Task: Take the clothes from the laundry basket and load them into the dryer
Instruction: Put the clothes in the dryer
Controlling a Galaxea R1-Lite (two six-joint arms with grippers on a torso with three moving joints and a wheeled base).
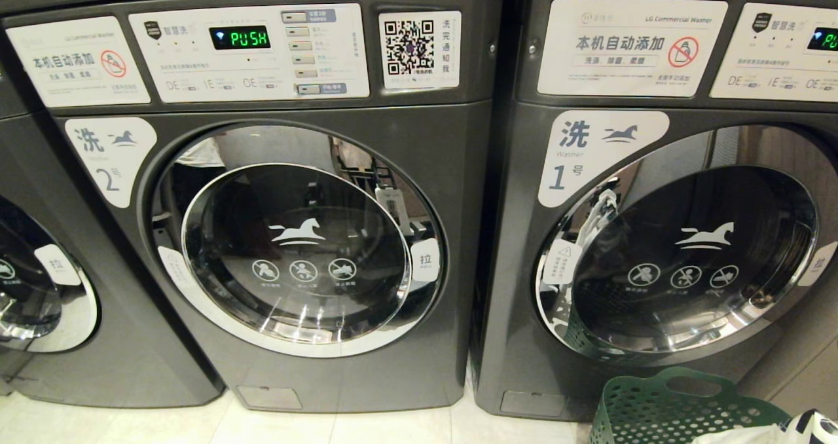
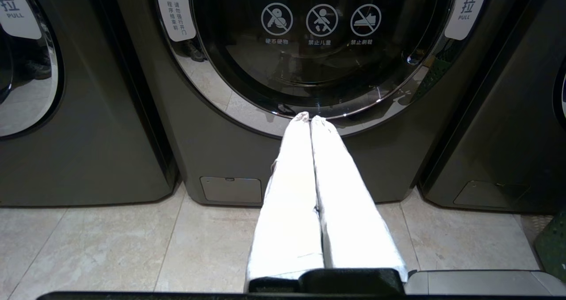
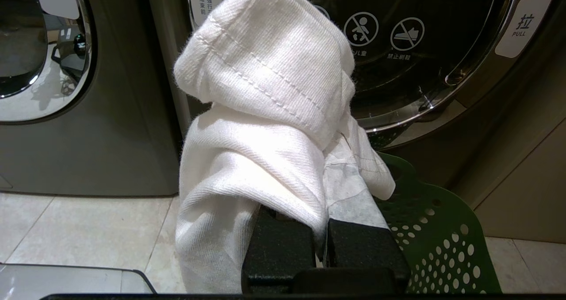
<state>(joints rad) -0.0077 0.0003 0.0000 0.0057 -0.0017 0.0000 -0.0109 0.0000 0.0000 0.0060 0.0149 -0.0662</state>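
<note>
My right gripper (image 3: pixel 325 194) is clamped on a white cloth (image 3: pixel 265 114) above the green basket (image 3: pixel 437 242); left gripper (image 2: pixel 311 118) closed, empty

— What can we read on the left machine (image 1: pixel 281 234)?

— Its green display (image 1: pixel 239 37) says "PUSH". The panel sticker (image 1: pixel 78 61) reads "本机自动添加" under "LG Commercial Washer", and beside the QR code (image 1: pixel 409 46) we read "洗完通知我". The corner label (image 1: pixel 108 159) gives "洗" and "2号", and the door tab (image 1: pixel 425 259) says "拉".

— And the right machine (image 1: pixel 655 234)?

— We see the same "本机自动添加" and "LG Commercial Washer" on its sticker (image 1: pixel 628 46), with "洗", "Washer" and "1号" on its label (image 1: pixel 592 156).

— Anything closer up?

— In the left wrist view we read "拉 PULL" on a tab (image 2: pixel 466 10), and under the door icons "硬币硬物" (image 2: pixel 277 41), "禁止儿童" and "禁止刷鞋".
</note>
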